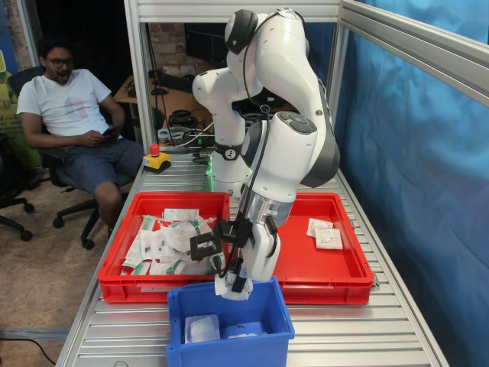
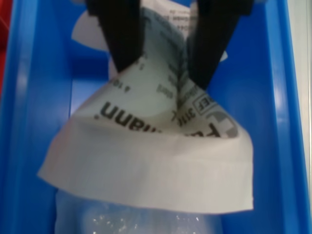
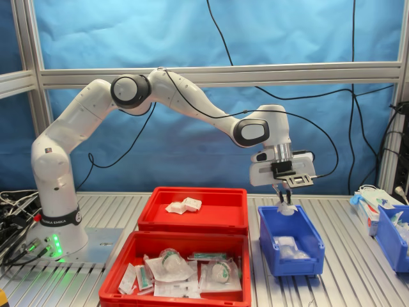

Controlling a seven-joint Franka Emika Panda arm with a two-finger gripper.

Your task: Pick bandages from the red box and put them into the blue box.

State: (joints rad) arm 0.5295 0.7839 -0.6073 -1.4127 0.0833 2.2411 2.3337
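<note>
One bandage (image 2: 146, 161), print wrist-view only

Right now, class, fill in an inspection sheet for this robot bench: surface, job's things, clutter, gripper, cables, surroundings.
Surface: ribbed metal table.
Job's things: white sachet held over the blue box; more packets lie inside. Two sachets in one red box; the other red box holds mixed packets.
Clutter: yellow stop button; another blue bin.
Gripper: gripper shut on the sachet.
Cables: black cables on the blue backdrop.
Surroundings: seated man with a phone.
</note>
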